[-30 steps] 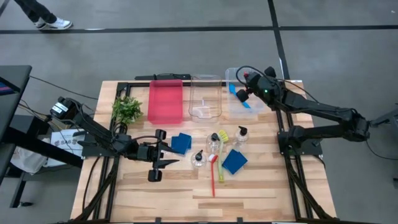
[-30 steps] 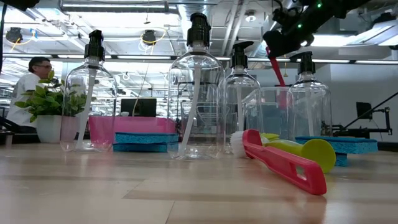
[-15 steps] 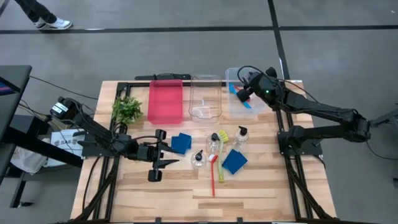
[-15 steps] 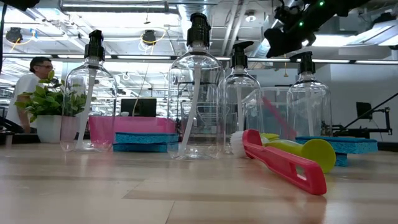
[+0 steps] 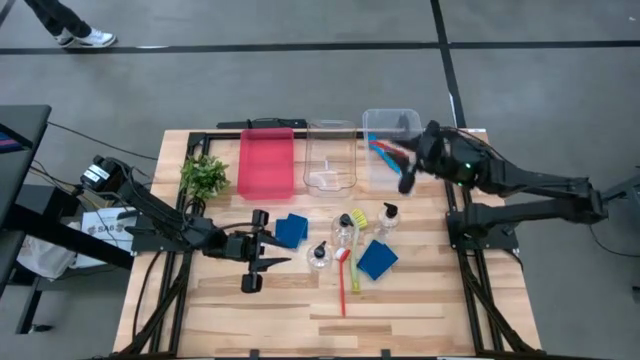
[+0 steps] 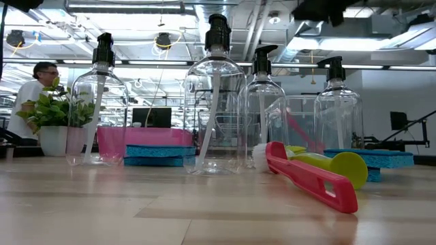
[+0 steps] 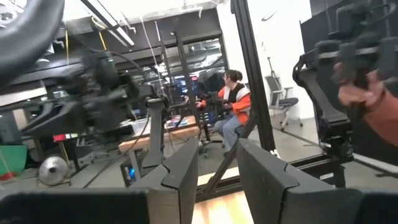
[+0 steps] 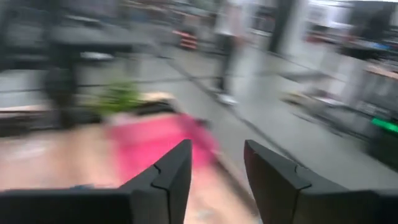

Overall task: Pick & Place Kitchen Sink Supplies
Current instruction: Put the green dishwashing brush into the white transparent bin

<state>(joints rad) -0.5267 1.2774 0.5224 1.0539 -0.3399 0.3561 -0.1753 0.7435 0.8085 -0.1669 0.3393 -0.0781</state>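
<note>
- The right gripper [image 5: 405,178], fingers spread and empty, is still above the right-hand clear bin [image 5: 392,120]; a second ago it held a red brush above it.
- That red brush [image 5: 383,149] now lies in the bin beside a blue brush [image 5: 386,160].
- The left gripper [image 5: 252,262], fingers parted and empty, waits near a blue sponge [image 5: 292,230].
- Bottles [image 5: 387,217], sponges and two brushes remain on the table [image 5: 400,300], so much sorting is left.

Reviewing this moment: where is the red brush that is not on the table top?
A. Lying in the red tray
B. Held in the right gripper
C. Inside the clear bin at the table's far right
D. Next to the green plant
C. From above, a red brush lies with a blue brush inside the far-right clear bin, while the right gripper is open and holds nothing.
</note>
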